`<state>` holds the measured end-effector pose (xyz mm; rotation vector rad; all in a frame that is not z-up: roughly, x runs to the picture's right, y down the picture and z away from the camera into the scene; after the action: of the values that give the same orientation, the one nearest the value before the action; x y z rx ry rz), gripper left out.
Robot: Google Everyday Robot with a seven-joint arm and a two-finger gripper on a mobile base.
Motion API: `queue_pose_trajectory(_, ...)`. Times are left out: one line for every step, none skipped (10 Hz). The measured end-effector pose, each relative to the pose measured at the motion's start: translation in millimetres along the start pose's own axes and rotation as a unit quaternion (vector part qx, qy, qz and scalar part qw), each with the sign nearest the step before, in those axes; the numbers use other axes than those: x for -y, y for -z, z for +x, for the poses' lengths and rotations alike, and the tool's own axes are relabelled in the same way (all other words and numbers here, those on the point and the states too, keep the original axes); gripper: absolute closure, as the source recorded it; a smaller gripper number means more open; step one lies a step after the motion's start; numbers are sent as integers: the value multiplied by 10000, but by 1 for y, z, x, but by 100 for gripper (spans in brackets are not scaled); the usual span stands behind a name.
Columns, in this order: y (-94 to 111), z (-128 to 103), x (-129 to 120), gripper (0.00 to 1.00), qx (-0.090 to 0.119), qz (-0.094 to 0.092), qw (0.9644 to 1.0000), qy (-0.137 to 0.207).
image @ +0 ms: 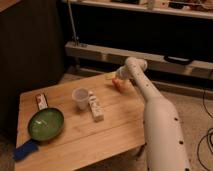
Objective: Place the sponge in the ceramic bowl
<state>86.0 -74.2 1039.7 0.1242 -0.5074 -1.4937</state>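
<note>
Camera view showed a light wooden desk (115, 130) in a dim room. A long white robot arm (157, 117) reached up from the bottom right and bent at the top. Its claw (118, 80) was at the far edge of the desk, right by a small orange thing (119, 85). It was not clear if the claw touched that orange thing. It was also not clear if the claw was open or closed.

The small flat bright-blue sponge (25, 149) lay at the near left corner of the desk, and part of it stuck out past the edge. It was just beside the wide round shiny green bowl (46, 123), on the side closest to the camera. The sponge was not in the green bowl. The sponge and the claw were well apart, at opposite corners of the desk.

A small see-through white plastic cup (80, 97) stood upright near the middle of the desk. A long white box (96, 107) with some red on it lay just beside the cup. A smaller red and white box (41, 101) lay flat behind the green bowl, near the left edge.
</note>
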Motion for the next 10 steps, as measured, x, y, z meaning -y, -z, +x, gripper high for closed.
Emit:
queue_pose_trajectory(0, 0, 0, 20, 0, 0, 10000, 0)
queue_pose_trajectory(0, 0, 0, 20, 0, 0, 10000, 0)
queue_pose_trajectory(0, 0, 0, 20, 0, 0, 10000, 0)
queue_pose_trajectory(0, 0, 0, 20, 2, 0, 10000, 0)
queue_pose_trajectory(0, 0, 0, 20, 1, 1, 10000, 0)
queue_pose_trajectory(0, 0, 0, 20, 1, 1, 10000, 0)
queue_pose_trajectory(0, 0, 0, 20, -6, -7, 10000, 12)
queue_pose_trajectory(1, 1, 1, 20, -36, -31, 10000, 50)
queue_pose_trajectory(4, 2, 6, 20, -157, -101, 9996, 210)
queue_pose_trajectory(17, -1, 21, 20, -319, -215, 9973, 621)
